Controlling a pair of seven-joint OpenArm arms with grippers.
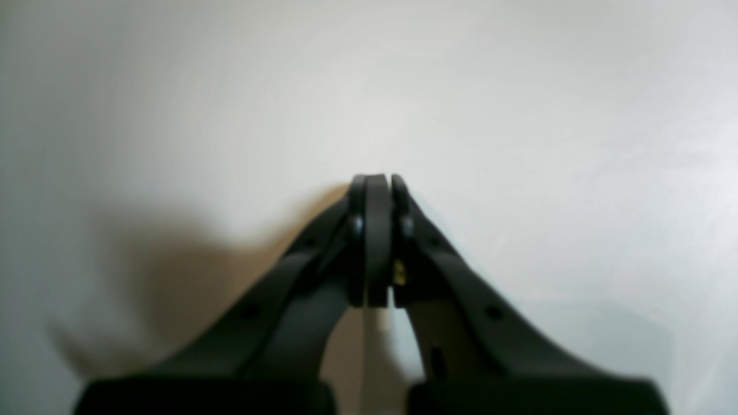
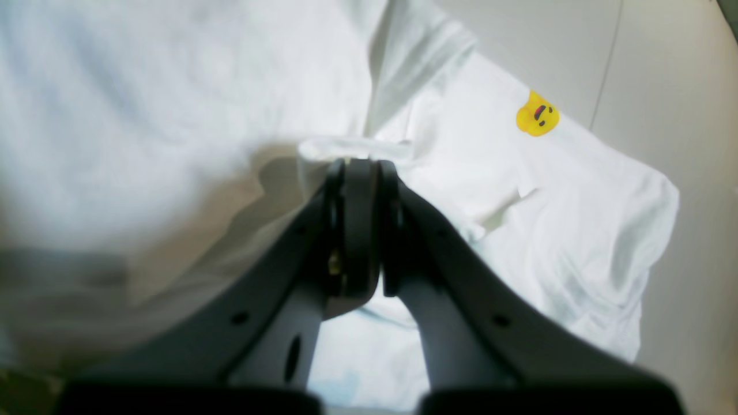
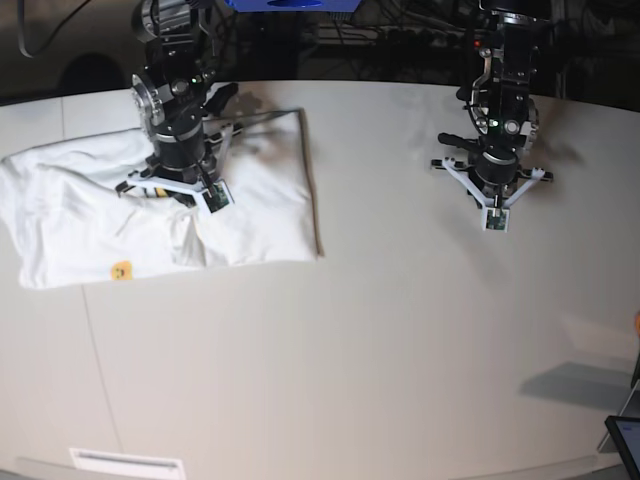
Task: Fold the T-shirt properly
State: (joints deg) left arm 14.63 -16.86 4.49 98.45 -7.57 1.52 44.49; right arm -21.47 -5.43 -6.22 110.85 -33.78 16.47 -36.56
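T-shirt (image 3: 150, 215): white cloth, lying on the far left part of the table (image 3: 380, 330), plain side up, partly folded and rumpled. Its right edge runs straight from far to near; its left part spreads in loose wrinkles toward the table's left edge. A small yellow smiley-face print (image 2: 537, 114) shows near the shirt's near-left corner, and a faint trace of blue print shows through the cloth at the bottom of the right wrist view.

Right gripper (image 2: 360, 164): stands over the middle of the shirt, jaws clenched on a raised fold of the white cloth, which bunches up at the fingertips.

Left gripper (image 1: 377, 180): well apart from the shirt, over the bare far right part of the table, jaws pressed together with nothing between them.

Table: pale, smooth surface with thin seam lines. A dark-screened device (image 3: 627, 440) sits at the near right corner.
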